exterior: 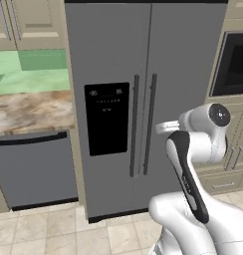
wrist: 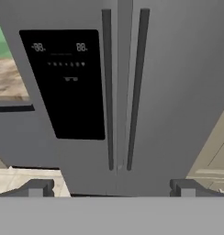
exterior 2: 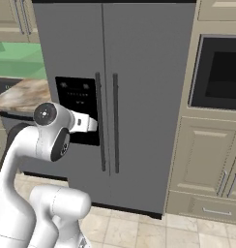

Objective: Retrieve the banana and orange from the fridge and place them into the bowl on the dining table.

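Kitchen with pale tiled floor [exterior: 39, 226]. The fridge [exterior: 118, 60], both doors shut, stands between a dishwasher [exterior: 36, 169] under a marbled table [exterior: 29, 107] and beige cabinets with an oven [exterior 2: 219, 72]. Hand view: pincer [wrist: 112, 189] spread wide, empty, facing the door handles [wrist: 123, 87].

the fridge [exterior: 113, 64] had both doors shut, so its inside was hidden. its top ran off the upper edge in the left base view, and the arm covered its lower right corner there. the marks on the black dispenser panel [wrist: 68, 82] were too blurred to read in the base views. the wall oven [exterior 2: 219, 72] was cut by the right edge.
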{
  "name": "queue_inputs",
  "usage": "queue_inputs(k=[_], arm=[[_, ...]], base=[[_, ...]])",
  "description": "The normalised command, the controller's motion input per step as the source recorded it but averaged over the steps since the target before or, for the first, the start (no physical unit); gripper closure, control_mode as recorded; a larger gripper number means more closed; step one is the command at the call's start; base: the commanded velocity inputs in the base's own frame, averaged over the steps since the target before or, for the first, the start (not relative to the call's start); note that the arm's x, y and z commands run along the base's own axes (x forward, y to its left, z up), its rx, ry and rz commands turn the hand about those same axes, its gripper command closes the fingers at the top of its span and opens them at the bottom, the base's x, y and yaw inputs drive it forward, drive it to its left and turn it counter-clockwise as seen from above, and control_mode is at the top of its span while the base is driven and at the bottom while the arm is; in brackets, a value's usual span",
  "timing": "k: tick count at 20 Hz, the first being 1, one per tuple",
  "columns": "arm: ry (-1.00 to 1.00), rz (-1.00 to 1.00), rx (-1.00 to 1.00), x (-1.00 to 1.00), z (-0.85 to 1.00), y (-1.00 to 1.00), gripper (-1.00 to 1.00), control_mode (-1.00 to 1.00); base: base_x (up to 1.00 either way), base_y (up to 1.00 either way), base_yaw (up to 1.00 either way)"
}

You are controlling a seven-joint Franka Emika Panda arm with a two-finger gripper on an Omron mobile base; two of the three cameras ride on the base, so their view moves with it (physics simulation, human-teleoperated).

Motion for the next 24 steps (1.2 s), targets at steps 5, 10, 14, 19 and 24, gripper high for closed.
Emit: queue_inputs(k=[5,10,14,19,24], arm=[[0.0,0.0,0.0,0.0,0.11,0.0,-1.0,-1.0],[0.0,0.0,0.0,0.0,0.11,0.0,-1.0,-1.0],[0.0,0.0,0.0,0.0,0.14,0.0,-1.0,-1.0],[-0.01,0.0,0.0,0.0,0.15,0.0,-1.0,-1.0],[0.0,-0.01,0.0,0.0,0.1,0.0,-1.0,-1.0]], base=[[0.0,0.0,0.0],[0.0,0.0,0.0],[0.0,0.0,0.0],[0.0,0.0,0.0],[0.0,0.0,0.0]])
